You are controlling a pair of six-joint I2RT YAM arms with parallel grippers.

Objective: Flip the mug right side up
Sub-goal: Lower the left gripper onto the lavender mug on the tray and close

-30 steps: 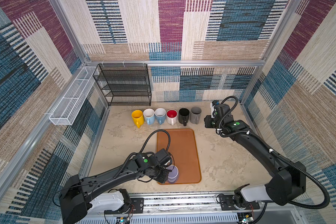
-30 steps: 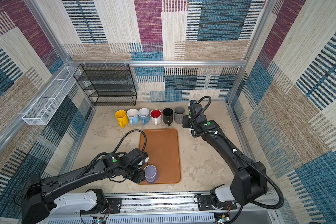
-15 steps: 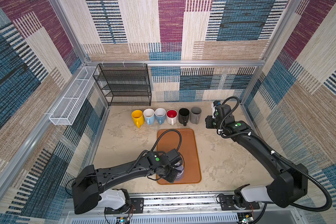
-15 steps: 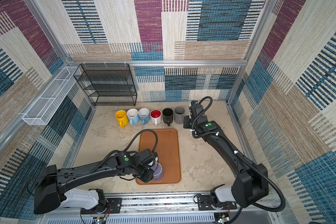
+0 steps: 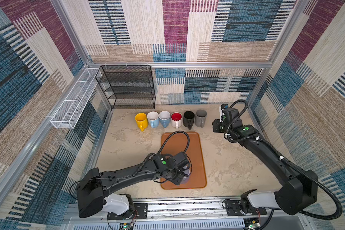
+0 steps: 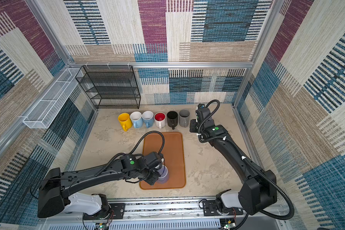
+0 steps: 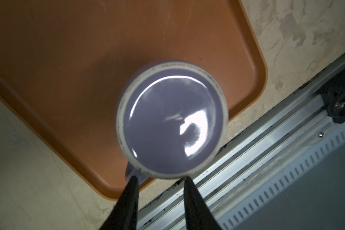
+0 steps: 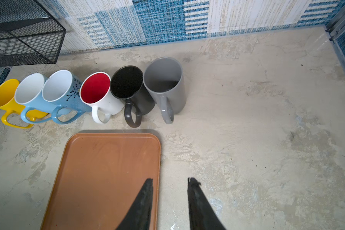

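On the tray (image 5: 179, 143), middle of the near end, we find the mug (image 7: 171, 119) base-up, unturned; left gripper (image 7: 160, 178) parted at its handle (image 7: 130, 171), apparently not gripping; right gripper (image 8: 170, 179) parted, empty.

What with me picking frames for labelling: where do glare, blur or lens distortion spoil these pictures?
Left wrist view: strong white glare on the upturned base of the purple mug, its edge slightly smeared. Right wrist view: sharp and evenly lit, but the row of mugs splays outward from wide-angle distortion. Both top views: clear, with only soft shadows.
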